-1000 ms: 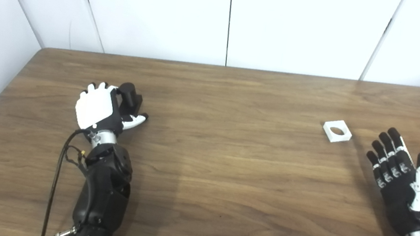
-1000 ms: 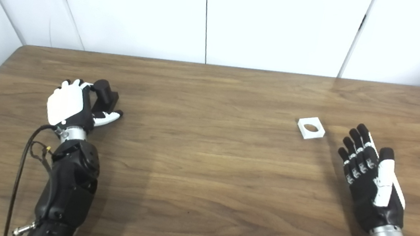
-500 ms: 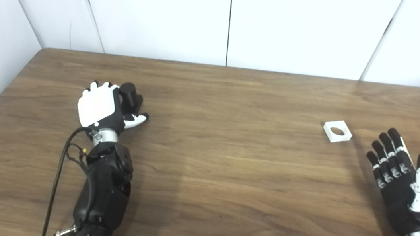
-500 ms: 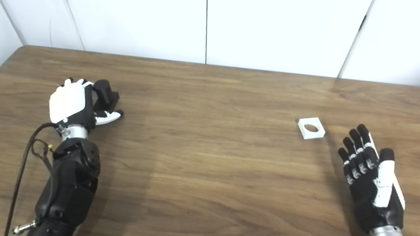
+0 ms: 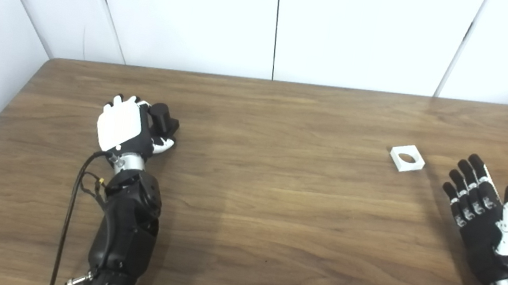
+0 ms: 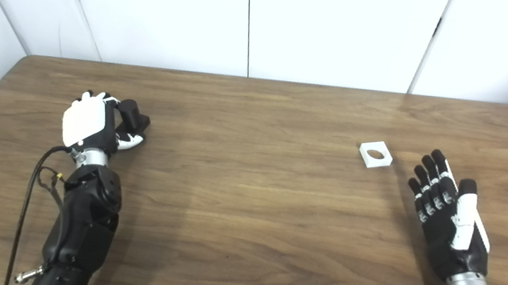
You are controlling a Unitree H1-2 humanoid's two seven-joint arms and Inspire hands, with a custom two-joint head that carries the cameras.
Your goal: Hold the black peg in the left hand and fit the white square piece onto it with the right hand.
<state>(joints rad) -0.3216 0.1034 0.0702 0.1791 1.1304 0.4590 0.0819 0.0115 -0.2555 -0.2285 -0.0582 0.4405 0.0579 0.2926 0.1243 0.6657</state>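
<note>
My left hand (image 5: pixel 126 126) lies at the left of the wooden table (image 5: pixel 277 189), fingers and thumb curled round the black peg (image 5: pixel 163 118). The peg tilts to the left, its rounded top poking out above the thumb; its lower part is only partly hidden by the hand. A white square piece (image 5: pixel 407 158) with a round hole lies flat at the right. My right hand (image 5: pixel 487 217) rests palm up, open and empty, below and to the right of that piece, its fingertips a short gap from it.
White wall panels (image 5: pixel 273 24) stand behind the table's far edge. A black cable (image 5: pixel 75 188) loops beside my left forearm. Bare wood spans the wide stretch between the two hands.
My left hand has closed tighter on the black peg and shifted it slightly to the right. The right hand and the white piece have not moved.
</note>
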